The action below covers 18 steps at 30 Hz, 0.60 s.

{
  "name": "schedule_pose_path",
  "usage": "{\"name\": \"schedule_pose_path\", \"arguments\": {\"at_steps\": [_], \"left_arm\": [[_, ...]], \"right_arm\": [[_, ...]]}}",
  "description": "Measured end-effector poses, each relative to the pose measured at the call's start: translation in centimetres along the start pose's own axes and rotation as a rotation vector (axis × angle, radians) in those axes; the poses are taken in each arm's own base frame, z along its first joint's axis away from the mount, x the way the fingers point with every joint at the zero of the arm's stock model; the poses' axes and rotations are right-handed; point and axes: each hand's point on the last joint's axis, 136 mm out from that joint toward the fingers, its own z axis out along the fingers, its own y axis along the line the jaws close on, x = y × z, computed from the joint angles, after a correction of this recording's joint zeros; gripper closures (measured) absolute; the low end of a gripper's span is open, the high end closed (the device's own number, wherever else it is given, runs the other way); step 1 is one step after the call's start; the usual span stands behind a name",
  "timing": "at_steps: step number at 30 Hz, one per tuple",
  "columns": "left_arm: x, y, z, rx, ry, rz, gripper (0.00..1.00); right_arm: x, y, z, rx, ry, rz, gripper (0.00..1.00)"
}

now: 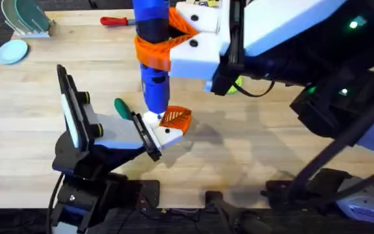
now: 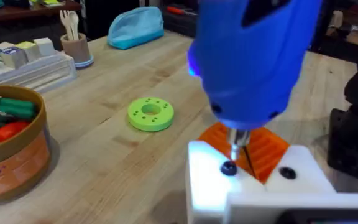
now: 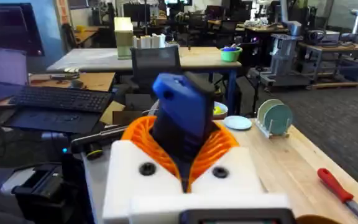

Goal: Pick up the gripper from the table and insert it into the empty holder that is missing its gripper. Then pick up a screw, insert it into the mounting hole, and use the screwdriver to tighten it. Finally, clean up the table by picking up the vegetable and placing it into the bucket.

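my right gripper (image 3: 188,165) clamps the screwdriver (image 1: 153,55) upright, so i keep its bit square on the screw (image 2: 229,168) in the holder (image 2: 253,186) and press straight down while driving.

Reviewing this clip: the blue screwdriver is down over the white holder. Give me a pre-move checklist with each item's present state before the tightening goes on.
1. Right gripper clamped on the screwdriver: ok, orange pads wrap its body.
2. Bit on the screw: ok, the tip meets the dark screw head in the left wrist view.
3. Orange gripper seated in the holder: ok, it sits against the white block.
4. Holder held steady by the left gripper: cannot tell.
5. Screw fully tightened: cannot tell.
6. Vegetable in the bucket: not ok, it lies on the table.
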Motion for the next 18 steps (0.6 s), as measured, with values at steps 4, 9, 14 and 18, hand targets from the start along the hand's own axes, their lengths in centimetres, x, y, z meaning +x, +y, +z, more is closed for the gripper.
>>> {"name": "schedule_pose_path", "arguments": {"at_steps": [4, 9, 14, 18], "left_arm": [[0.0, 0.0, 0.0, 0.0, 0.0, 0.0, 0.989], [0.0, 0.0, 0.0, 0.0, 0.0, 0.0, 0.989], [0.0, 0.0, 0.0, 0.0, 0.0, 0.0, 0.989], [0.0, 0.0, 0.0, 0.0, 0.0, 0.0, 0.989]], "right_arm": [[0.0, 0.09, 0.0, -0.005, 0.0, 0.001, 0.98], [0.0, 0.1, 0.0, -0.006, 0.0, 0.0, 0.98], [0.06, 0.08, 0.03, -0.006, 0.001, 0.001, 0.98], [0.43, -0.04, 0.14, -0.006, 0.009, 0.006, 0.98]]}}
